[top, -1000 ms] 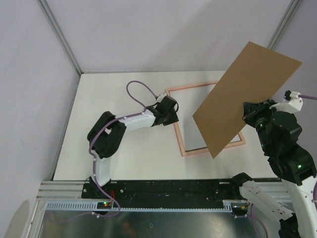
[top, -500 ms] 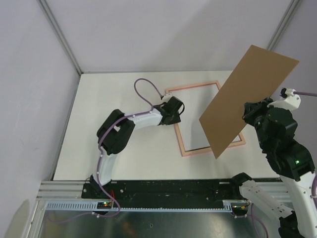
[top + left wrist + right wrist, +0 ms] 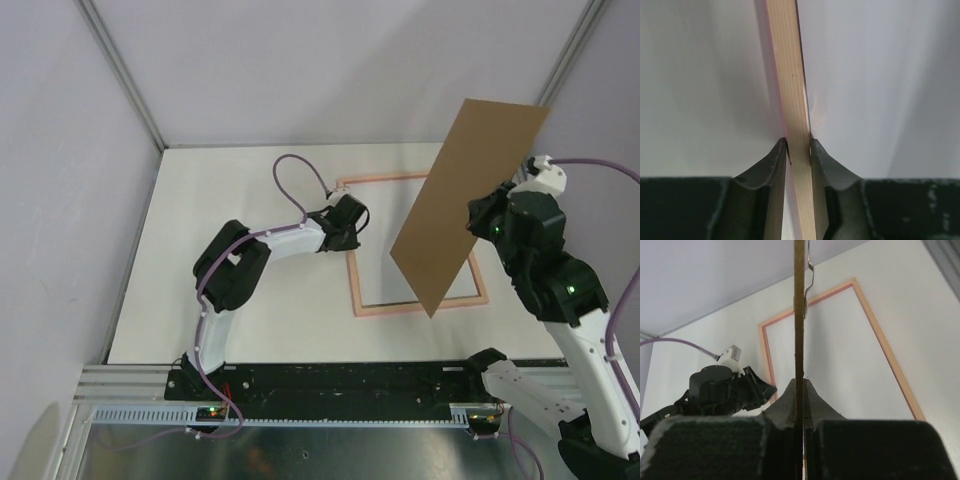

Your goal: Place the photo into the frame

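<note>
The frame (image 3: 415, 307), pale pink with thin rails, lies flat on the white table. My left gripper (image 3: 350, 228) is shut on its left rail. In the left wrist view that rail (image 3: 790, 75) runs upward between my two fingers, with the left gripper (image 3: 798, 145) pinching it. My right gripper (image 3: 478, 222) is shut on a plain brown board (image 3: 460, 200), held upright in the air above the frame's right half. In the right wrist view the board (image 3: 799, 315) is edge-on in the right gripper (image 3: 800, 385), with the frame (image 3: 885, 345) below. The photo is out of view.
The white table (image 3: 250, 300) is walled by pale panels on the left, back and right. A purple cable loop (image 3: 290, 175) rises from the left arm. A black mounting rail (image 3: 350, 380) runs along the near edge.
The left gripper moved onto the frame's left rail and closed on it. The frame has turned slightly squarer on the table. The right arm swung the brown board left and more upright.
</note>
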